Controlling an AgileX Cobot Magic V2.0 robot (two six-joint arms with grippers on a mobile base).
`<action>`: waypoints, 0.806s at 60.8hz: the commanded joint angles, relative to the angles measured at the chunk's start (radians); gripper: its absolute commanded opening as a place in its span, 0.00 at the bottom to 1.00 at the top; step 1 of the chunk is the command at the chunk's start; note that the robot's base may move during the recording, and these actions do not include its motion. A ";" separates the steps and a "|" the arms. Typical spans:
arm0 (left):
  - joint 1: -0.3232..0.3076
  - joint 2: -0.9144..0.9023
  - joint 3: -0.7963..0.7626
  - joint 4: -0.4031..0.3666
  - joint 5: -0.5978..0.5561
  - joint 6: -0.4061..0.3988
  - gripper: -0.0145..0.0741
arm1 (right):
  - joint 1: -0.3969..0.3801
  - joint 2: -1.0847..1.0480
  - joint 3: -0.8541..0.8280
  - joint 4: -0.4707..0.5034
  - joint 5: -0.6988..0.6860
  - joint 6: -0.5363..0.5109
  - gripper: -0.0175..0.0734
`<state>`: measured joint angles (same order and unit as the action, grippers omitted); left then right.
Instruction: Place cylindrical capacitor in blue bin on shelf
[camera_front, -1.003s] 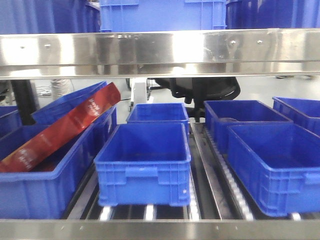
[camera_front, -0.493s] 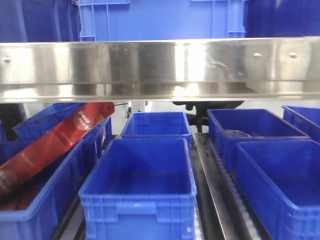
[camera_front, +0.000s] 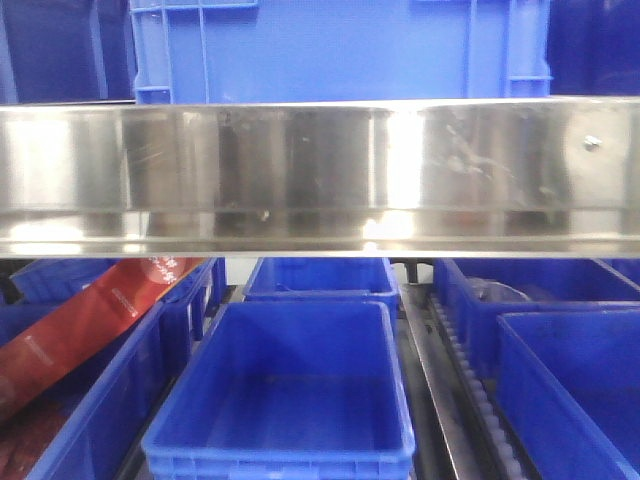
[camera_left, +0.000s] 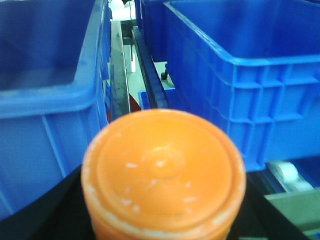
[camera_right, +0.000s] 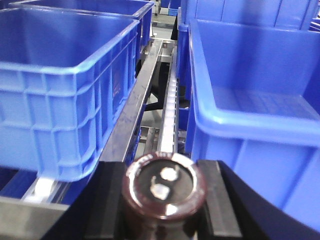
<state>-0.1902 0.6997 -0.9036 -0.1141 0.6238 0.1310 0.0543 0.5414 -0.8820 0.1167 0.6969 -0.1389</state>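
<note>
Right jaws grip the stubby dark-brown cylindrical capacitor near a blue plastic bin; left jaws clamp an orange round-lidded container.

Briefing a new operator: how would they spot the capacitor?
Find the steel shelf rail between two blue bins in the right wrist view. At its near end, jaws of the right gripper clamp the cylindrical capacitor: stubby, dark brown, two silvery terminals on top.

A red carton leans tilted in the left bin. An orange cap, flecked with white scuffs, fills the left wrist view's foreground
</note>
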 joint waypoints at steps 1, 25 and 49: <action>-0.006 -0.004 -0.006 -0.008 -0.024 0.004 0.04 | -0.001 -0.005 -0.009 -0.007 -0.023 -0.001 0.01; -0.006 -0.004 -0.006 -0.008 -0.024 0.004 0.04 | -0.001 -0.005 -0.009 -0.007 -0.023 -0.001 0.01; -0.006 -0.004 -0.006 -0.008 -0.024 0.004 0.04 | -0.001 -0.005 -0.009 -0.007 -0.023 -0.001 0.01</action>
<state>-0.1902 0.6997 -0.9036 -0.1141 0.6238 0.1310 0.0543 0.5414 -0.8820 0.1167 0.6969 -0.1389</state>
